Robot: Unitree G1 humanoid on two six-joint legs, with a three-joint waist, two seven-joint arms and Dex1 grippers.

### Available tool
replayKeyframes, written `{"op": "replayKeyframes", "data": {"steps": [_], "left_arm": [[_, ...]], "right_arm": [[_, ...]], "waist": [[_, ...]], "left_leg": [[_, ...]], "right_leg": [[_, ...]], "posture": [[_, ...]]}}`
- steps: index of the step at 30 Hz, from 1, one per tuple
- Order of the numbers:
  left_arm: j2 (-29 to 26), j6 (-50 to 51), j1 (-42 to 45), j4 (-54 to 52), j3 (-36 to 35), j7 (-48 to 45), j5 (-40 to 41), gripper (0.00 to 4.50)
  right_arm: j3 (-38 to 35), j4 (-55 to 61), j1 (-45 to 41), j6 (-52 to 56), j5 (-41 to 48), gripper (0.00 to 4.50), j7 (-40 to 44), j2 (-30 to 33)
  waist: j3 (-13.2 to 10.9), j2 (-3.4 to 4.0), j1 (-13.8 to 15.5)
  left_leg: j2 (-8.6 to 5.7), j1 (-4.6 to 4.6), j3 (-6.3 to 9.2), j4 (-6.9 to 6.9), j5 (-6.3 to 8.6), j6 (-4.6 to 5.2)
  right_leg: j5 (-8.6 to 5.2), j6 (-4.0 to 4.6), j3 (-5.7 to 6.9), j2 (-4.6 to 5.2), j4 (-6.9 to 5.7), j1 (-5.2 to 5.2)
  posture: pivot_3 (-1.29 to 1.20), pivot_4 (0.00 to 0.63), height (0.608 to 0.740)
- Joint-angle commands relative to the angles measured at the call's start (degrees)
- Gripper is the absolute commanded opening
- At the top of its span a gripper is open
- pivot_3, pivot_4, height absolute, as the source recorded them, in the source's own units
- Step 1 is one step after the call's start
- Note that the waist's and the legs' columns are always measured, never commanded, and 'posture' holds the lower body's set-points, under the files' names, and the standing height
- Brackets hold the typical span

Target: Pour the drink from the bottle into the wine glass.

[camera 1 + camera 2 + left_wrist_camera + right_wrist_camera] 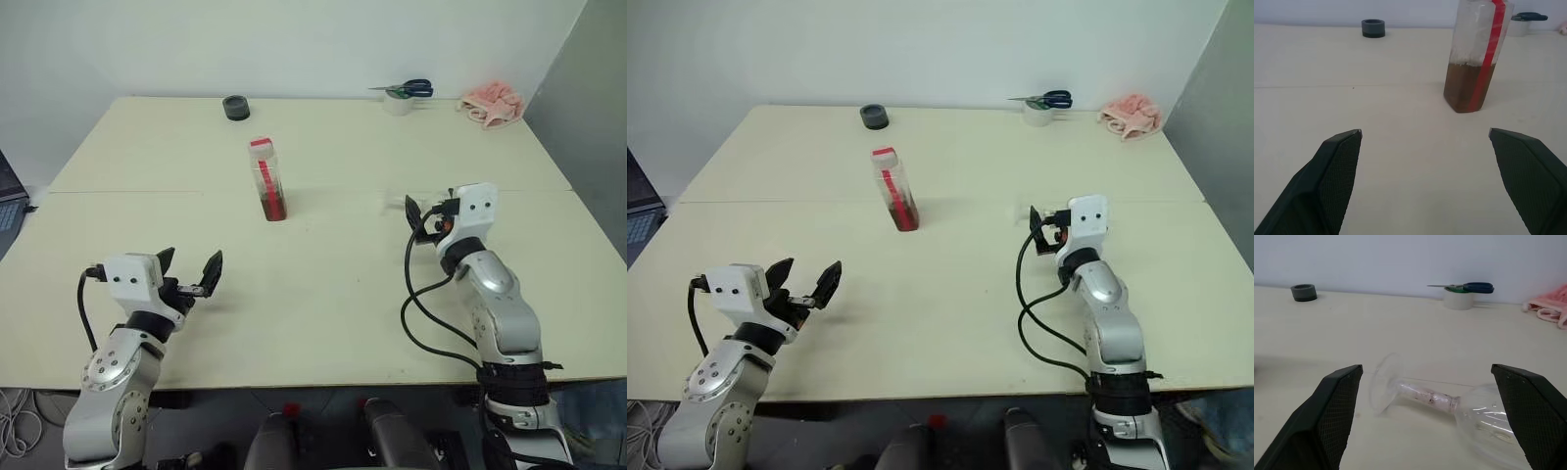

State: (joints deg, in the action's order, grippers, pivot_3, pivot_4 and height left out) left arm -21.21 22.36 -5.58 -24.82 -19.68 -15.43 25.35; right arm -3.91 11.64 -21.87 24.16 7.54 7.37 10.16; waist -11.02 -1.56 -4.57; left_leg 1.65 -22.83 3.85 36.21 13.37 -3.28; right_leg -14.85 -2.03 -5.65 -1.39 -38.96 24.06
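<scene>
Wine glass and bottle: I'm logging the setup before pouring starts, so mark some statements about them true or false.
1. The clear stemmed wine glass stands upright. False: it lies on its side.
2. The clear squarish plastic bottle with a red label strip stands upright. True.
3. The left end effector grips the bottle. False: it is open, apart from it.
4. The right end effector is open at the glass. True.
5. The bottle holds reddish-brown drink. True.

A wide cream table [323,294] fills the room's middle, a seam crossing its top from side to side. Behind it stands a plain white wall [294,44]; a grey panel [598,127] rises at the right. Soft, even light falls throughout.
</scene>
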Motion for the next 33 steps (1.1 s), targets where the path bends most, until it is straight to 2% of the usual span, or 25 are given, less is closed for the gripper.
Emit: {"op": "replayKeyframes", "data": {"steps": [1,8,16,20,24,33], "left_arm": [[-0.4,0.2,0.4,-1.8,0.5,-0.3,-0.1,4.47],[0.7,0.3,4.5,-0.2,3.0,1.6,-1.9,4.47],[8.2,2.4,17.3,4.1,10.5,12.5,-10.2,4.47],[11.5,2.3,24.8,10.5,13.0,15.7,-13.4,4.47],[13.3,-1.1,32.4,20.2,14.2,17.6,-16.7,4.47],[13.8,-7.8,40.3,31.0,14.8,18.3,-20.4,4.47]], "right_arm": [[-0.8,3.2,0.8,0.6,0.3,4.50,-0.1,0.5],[0.2,3.9,1.2,0.3,0.8,4.50,1.4,0.8],[7.0,5.5,-4.2,3.2,8.2,4.50,18.4,5.7],[6.5,3.6,-9.8,6.3,13.9,4.50,22.8,5.0],[8.2,2.7,-13.2,6.6,15.1,4.50,26.2,5.3],[8.9,2.6,-15.0,8.3,16.9,4.50,28.7,5.3]], "waist": [[0.0,0.00,0.0],[0.0,0.00,0.0],[0.0,-0.03,0.3],[0.0,-0.03,0.3],[0.0,-0.03,0.6],[0.0,-0.03,1.1]], "left_leg": [[0.00,0.00,0.00,0.00,0.00,0.00],[0.00,-0.01,0.00,0.00,0.00,0.00],[-0.03,-0.02,0.04,0.07,0.00,0.00],[-0.03,-0.03,0.08,0.10,0.00,0.00],[-0.05,-0.06,0.13,0.10,0.00,0.00],[-0.07,-0.09,0.15,0.10,0.00,0.00]], "right_leg": [[0.00,0.00,0.00,0.00,0.00,0.00],[0.00,0.00,0.01,-0.01,0.00,0.01],[0.01,-0.02,0.04,-0.01,-0.01,-0.02],[0.02,-0.02,0.07,-0.05,-0.02,-0.05],[0.15,0.20,0.12,-0.04,-0.01,-0.05],[0.19,0.25,0.14,-0.02,-0.02,-0.03]], "posture": [[0.00,0.150,0.740],[0.00,0.150,0.740],[0.00,0.150,0.740],[0.00,0.150,0.740],[0.00,0.150,0.740],[0.00,0.150,0.740]]}}
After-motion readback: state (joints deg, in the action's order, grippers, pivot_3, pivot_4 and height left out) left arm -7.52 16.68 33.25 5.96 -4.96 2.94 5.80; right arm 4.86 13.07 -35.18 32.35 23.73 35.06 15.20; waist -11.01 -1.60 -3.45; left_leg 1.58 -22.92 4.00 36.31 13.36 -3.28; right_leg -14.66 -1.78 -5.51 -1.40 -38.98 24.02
